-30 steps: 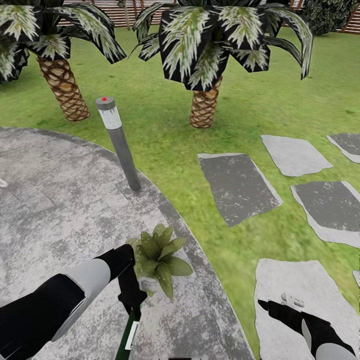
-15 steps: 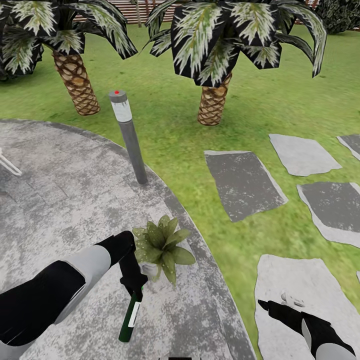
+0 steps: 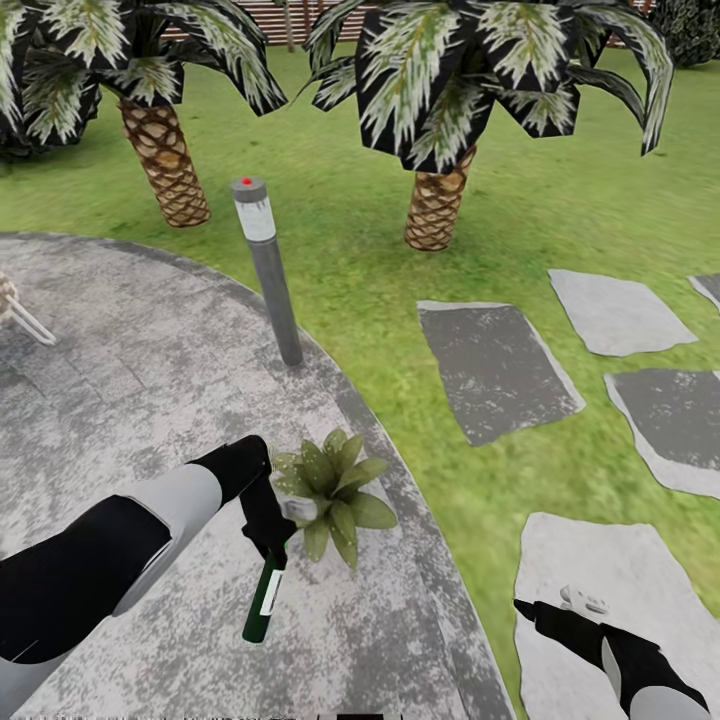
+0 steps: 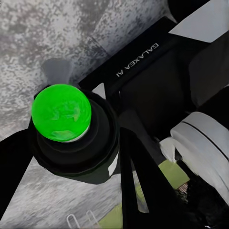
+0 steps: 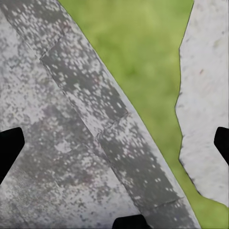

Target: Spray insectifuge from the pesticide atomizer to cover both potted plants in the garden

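The left gripper (image 3: 268, 535) is clamped on the pesticide atomizer (image 3: 262, 598), gripping it at the head end so the dark green body hangs down toward six o'clock, tilted a touch toward seven. That puts the head just beside the potted plant (image 3: 330, 492), at its nine o'clock, which reads as lining up for a close spray over the leaves. Whether the nozzle actually faces the rosette can't be told from here; the black fingers hide the head.

The bottle itself: a slim dark green body with a pale label strip down its side. In the left wrist view its rounded end shows bright green (image 4: 61, 112), seated between the fingers.

The plant is a low rosette of pointed green leaves, its small grey pot half hidden under them, standing on the paved patio (image 3: 120, 400) near the curved edge where the lawn (image 3: 420, 400) begins. A grey lamp post (image 3: 270, 275) stands at the plant's twelve o'clock, well apart.

The right gripper (image 3: 530, 608) hangs out at four o'clock over a pale stepping stone (image 3: 600, 560), holding nothing; the right wrist view shows its fingertips (image 5: 9, 145) spread wide, kept clear of the work.
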